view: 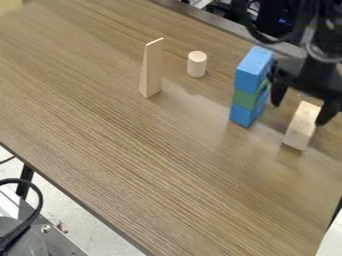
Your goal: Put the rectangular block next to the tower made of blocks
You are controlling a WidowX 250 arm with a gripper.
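Blue and green blocks are making up the tower (251,80), which is standing toward the right on the far half of the table (153,160); a green layer is showing between blue ones. The task's rectangular block (300,131), a pale wooden one, is sitting on the table to the right of the tower and a little nearer, with a gap between the two.

Over that block the black gripper (299,113) is hanging down from the far right. Its fingers (279,90) are standing open, one finger near the tower's right side and the other overlapping the block's right edge in the view. From this slant the block seems to be lying between and partly below them, though whether either finger is touching it I cannot tell.

Left of the tower and farther away, a short pale cylinder (196,65) is standing upright. Farther left still, a tall thin wooden wedge (151,70) is also standing on end, narrowing toward its top. Past the table's far right edge, some dark equipment (274,22) is showing a small blue light. At the near left, a black cable (39,200) is curving beside the table, over a grey metal surface (50,235).
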